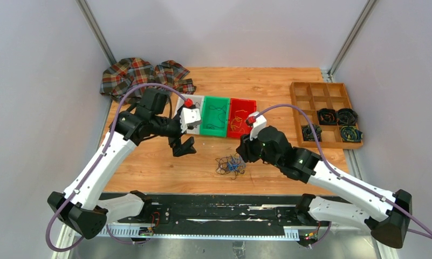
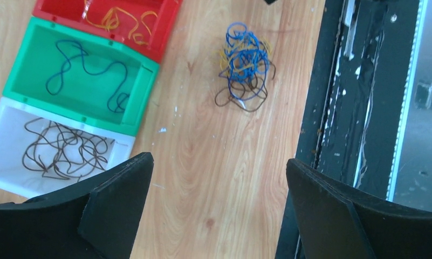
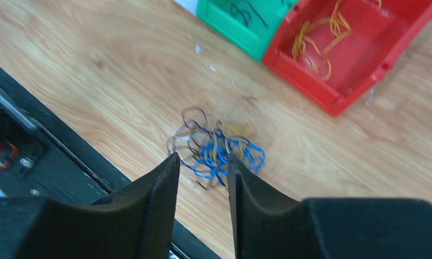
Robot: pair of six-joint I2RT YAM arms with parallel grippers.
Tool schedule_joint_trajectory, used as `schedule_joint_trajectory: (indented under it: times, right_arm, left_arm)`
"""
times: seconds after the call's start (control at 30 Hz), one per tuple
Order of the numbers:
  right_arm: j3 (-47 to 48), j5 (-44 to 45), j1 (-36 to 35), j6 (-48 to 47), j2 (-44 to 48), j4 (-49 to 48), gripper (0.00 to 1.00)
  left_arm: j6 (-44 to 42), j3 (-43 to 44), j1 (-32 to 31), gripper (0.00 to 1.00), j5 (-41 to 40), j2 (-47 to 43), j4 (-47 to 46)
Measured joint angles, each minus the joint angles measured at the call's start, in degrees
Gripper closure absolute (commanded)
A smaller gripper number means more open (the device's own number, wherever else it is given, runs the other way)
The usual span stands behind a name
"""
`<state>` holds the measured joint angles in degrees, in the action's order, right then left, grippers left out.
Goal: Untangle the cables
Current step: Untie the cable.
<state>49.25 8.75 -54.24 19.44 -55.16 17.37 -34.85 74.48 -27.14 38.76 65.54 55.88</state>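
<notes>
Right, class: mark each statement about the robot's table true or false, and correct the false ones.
1. The tangle of cables lies on the table, outside the bins. True.
2. The red bin holds blue cables. False: it holds yellow-orange cables.
3. The left end effector is wide open and empty. True.
4. The green bin ends the row. False: it sits between the white bin and the red bin.

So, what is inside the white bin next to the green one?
A loose tangle of thin dark brown wires lies in the white bin. One corner is covered by a finger of the left hand, so anything there cannot be seen.
</notes>
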Motion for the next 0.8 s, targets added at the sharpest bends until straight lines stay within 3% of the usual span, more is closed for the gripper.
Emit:
schedule_joint_trajectory:
  times: [0.2,0.33,0.6,0.8]
  right_arm:
    - [-8.07,-0.44,0.00,0.46,-0.98,-0.20,0.46]
    - [-10.60,-1.77,0.00,0.46,-5.97,-2.38,0.43]
    - [-10.58,-7.17,7.23,1.01,-18.97,-11.54,0.53]
    - [-11.98,-7.91,8.52,3.65,-20.35,-14.58,0.64]
  left_arm:
    - [-6.19,-5.62,-0.42,0.01,-2.19,-0.39,1.18]
    - [-8.76,-7.91,-4.31,0.02,-4.92,1.29,1.88]
    - [-15.30,-7.72,-17.38,0.00,-15.17,12.28,1.75]
    - [-21.44,-7.30,-26.99,0.10,-19.37,16.90,1.36]
